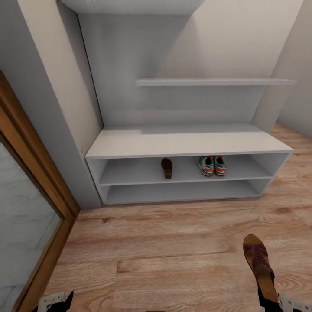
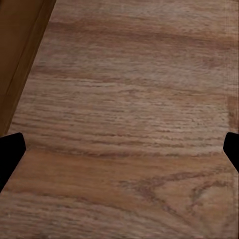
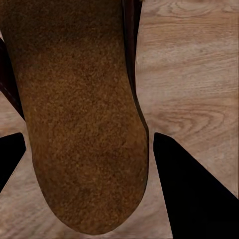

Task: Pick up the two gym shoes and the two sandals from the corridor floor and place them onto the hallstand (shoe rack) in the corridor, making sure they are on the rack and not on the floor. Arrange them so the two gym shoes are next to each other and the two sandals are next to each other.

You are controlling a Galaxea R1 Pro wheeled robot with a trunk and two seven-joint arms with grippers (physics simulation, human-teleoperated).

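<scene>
My right tool (image 3: 84, 149) grips the slim brown leather-look sandal (image 1: 260, 266) above the wood-plank floor (image 1: 164, 260); my left tool (image 2: 119, 149) is spread, empty. I'd slide it in beside its mate (image 1: 167, 167) on the pale-grey hallstand (image 1: 186, 143), clear of the cream sneakers (image 1: 212, 165).

No text, label, brand, number or sign can be read anywhere in these views.

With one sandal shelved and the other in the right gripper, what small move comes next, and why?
Probably carry the held brown leather-look sandal forward to the pale-grey hallstand's upper shelf, beside the shelved brown sandal; the cream-white gym shoes already sit paired there.
</scene>
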